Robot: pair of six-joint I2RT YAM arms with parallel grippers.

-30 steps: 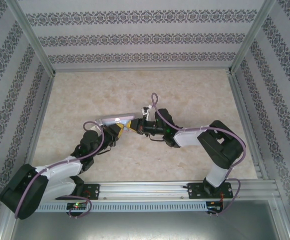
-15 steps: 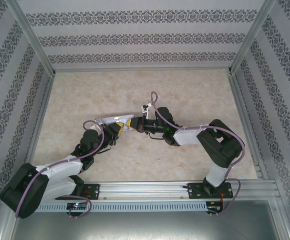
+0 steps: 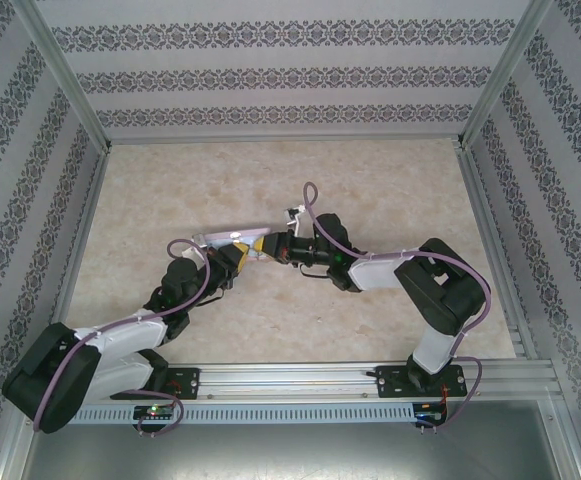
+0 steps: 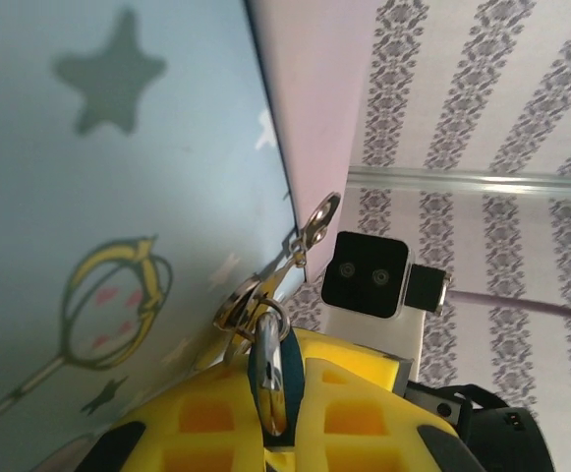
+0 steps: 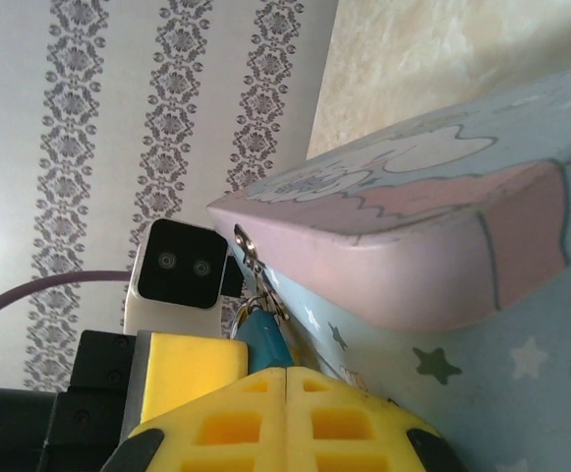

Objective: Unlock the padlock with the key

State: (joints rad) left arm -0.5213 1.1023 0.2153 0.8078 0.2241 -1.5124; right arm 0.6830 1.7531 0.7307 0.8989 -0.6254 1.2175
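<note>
The rectangular pale-blue tin box (image 4: 118, 246) carries grey-green stars, cartoon drawings and a pink lid rim. The small metal padlock (image 5: 265, 344) is blue-teal. The left end effector (image 4: 270, 428) and right end effector (image 5: 287, 403) are yellow, grid-patterned. White walls (image 3: 270, 75) bear grey floral stripes; the surface (image 3: 390, 180) is beige marbled.

1. The left arm (image 3: 120, 345) and right arm (image 3: 382, 272) are black with white parts.
2. A purple cable (image 3: 310, 186) runs along each.
3. The fingers (image 5: 236, 393) are yellow with square holes.
</note>
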